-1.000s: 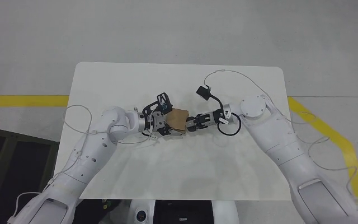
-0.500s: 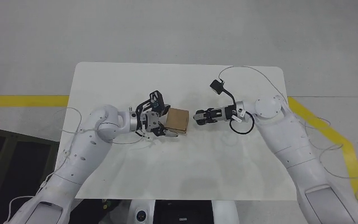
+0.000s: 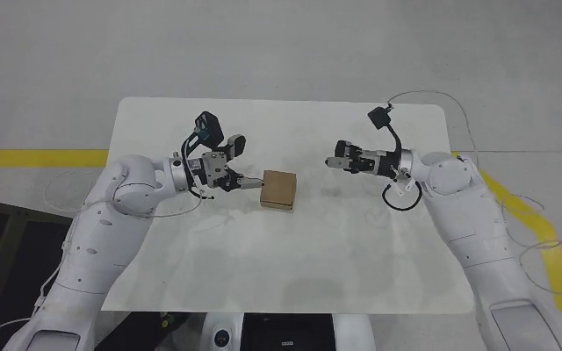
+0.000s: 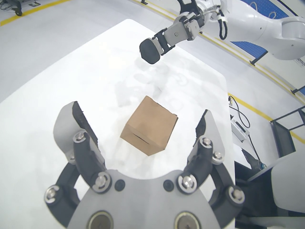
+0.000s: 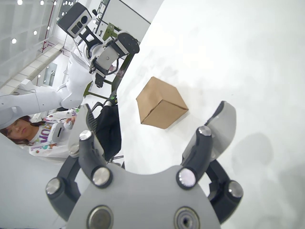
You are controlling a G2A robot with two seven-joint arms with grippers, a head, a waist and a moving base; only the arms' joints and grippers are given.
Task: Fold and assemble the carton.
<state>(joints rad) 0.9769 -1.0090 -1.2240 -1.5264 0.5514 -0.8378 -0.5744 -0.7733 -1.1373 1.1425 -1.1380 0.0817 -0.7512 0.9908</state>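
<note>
While a second ago both grippers were pressing on the carton (image 3: 278,189) from opposite sides, you are now seeing it sitting alone on the table (image 3: 369,263). It is folded shut into a brown box and is staying on about the same spot near the table's middle. Both arms are pulling away from it. The left gripper (image 4: 140,111) is ending up just beside the carton, and the right gripper (image 5: 155,109) is hanging well apart from it on the other side.

Each forearm is reaching in over the table from its own side, with its wrist pointing inward at the carton. Both grippers are hovering above the surface and not touching it. The left fingers are standing spread wide with nothing between them. The right fingers are likewise standing wide apart and gripping nothing.

From the left wrist view you are getting a thin slit (image 4: 140,138) low on the carton face nearest that gripper, with the right gripper showing end-on beyond the box. The right wrist view is giving you two plain side faces and the flat top, with the left gripper beyond. The top view is showing you the carton lying between the two grippers, nearer the left one.
</note>
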